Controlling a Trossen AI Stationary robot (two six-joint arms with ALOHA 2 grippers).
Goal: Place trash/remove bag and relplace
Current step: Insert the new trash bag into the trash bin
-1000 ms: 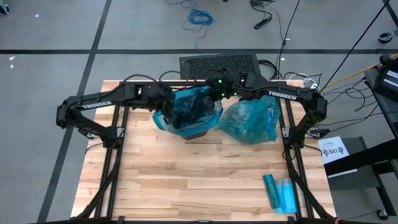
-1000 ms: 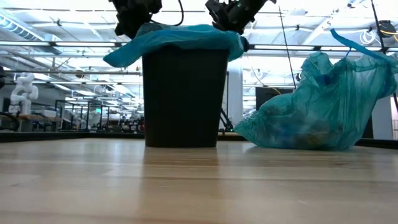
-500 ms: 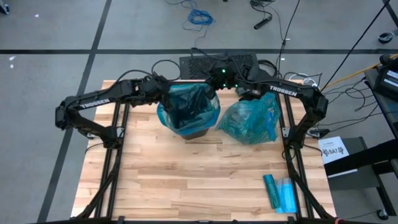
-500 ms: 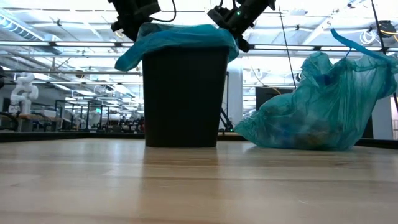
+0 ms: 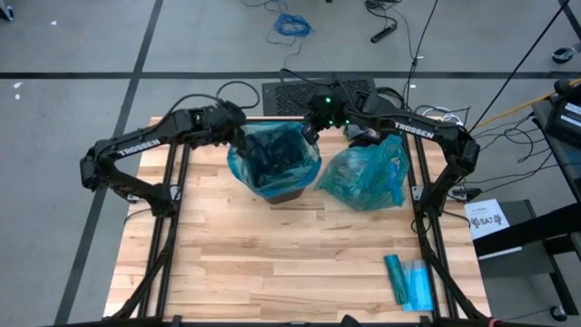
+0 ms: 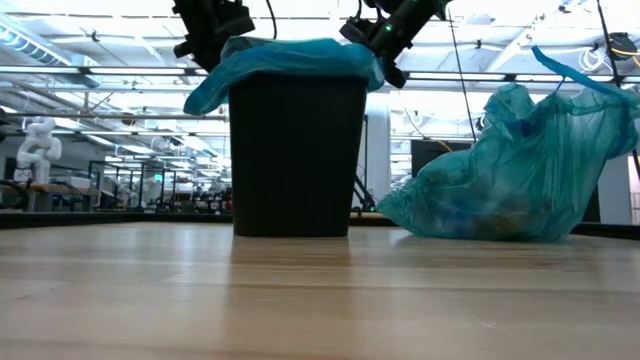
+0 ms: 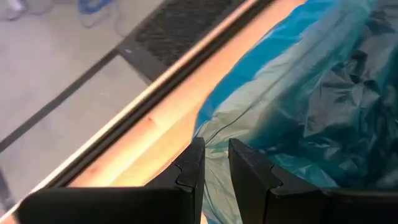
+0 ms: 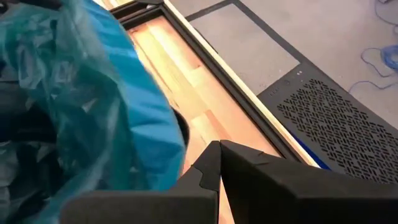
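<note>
Trash fills the tied teal bag (image 5: 365,177) lying on the counter (image 5: 272,254) beside the black bin (image 6: 292,155). Farther back, the left tool (image 5: 238,130) hovers by the fresh teal liner (image 5: 272,156) at the bin's rim; the right tool (image 5: 309,127), fingers closed, hovers at the opposite rim.

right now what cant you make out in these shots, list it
- Inside of the black bin: high view, the new teal liner covers it.
- Contents of the full teal bag: low view, only blurred shapes through the plastic.
- Label on the white card: high view, too small.
</note>
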